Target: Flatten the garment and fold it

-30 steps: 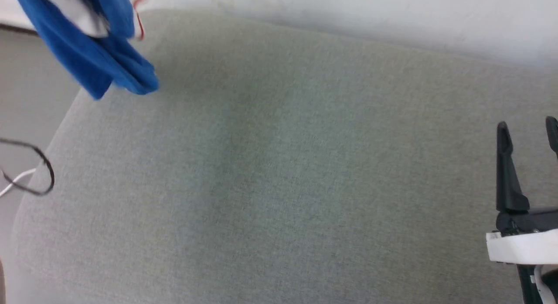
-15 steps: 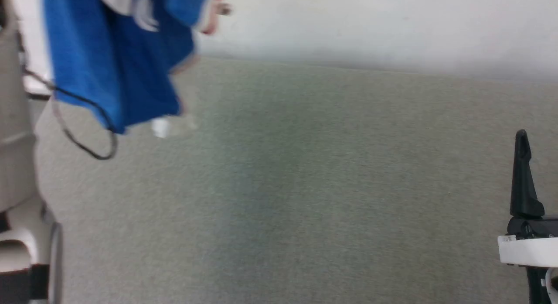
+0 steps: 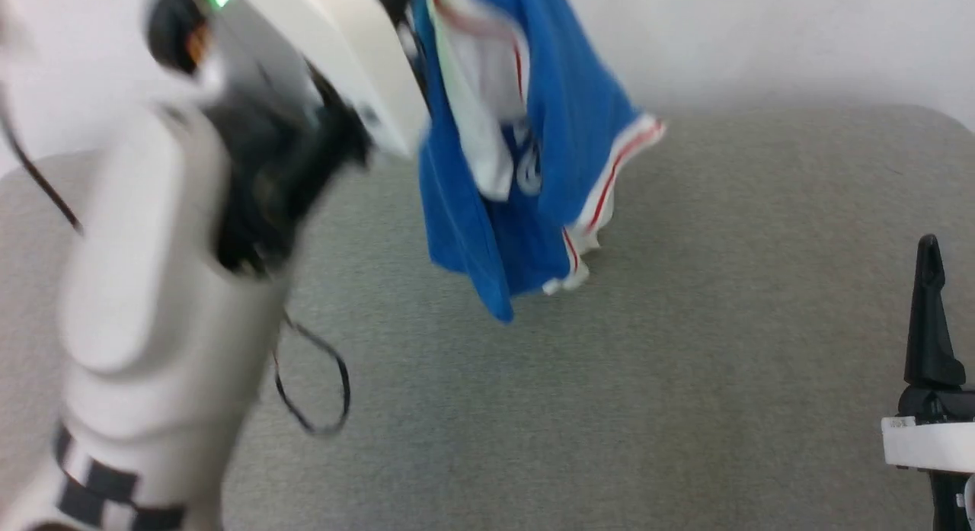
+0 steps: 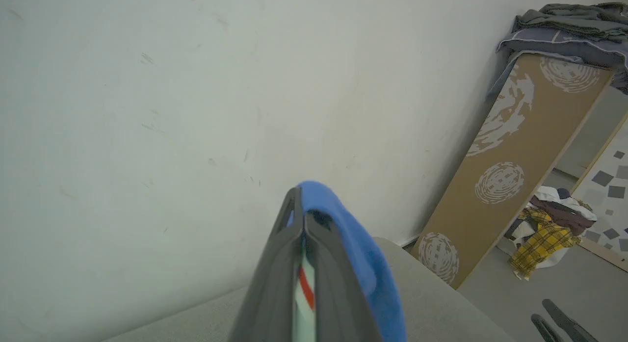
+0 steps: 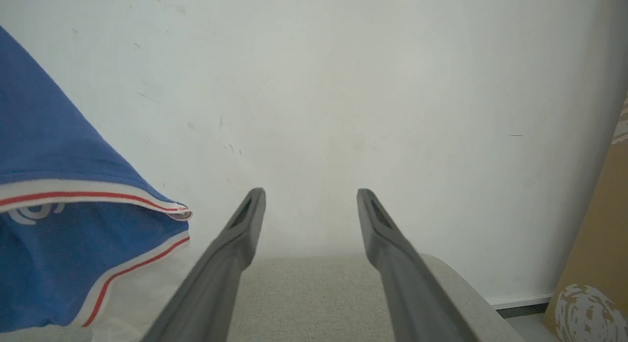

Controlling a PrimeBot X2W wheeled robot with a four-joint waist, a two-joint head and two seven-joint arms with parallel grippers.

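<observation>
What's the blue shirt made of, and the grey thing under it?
The blue shirt looks like soft, matte knit cloth: it hangs in limp folds. The grey surface below seems woven fabric, matte, with a fine speckled weave.

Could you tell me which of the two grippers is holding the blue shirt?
The left gripper: it is clamped shut on the garment, which hangs from it, whereas the right gripper stands open and empty.
</observation>
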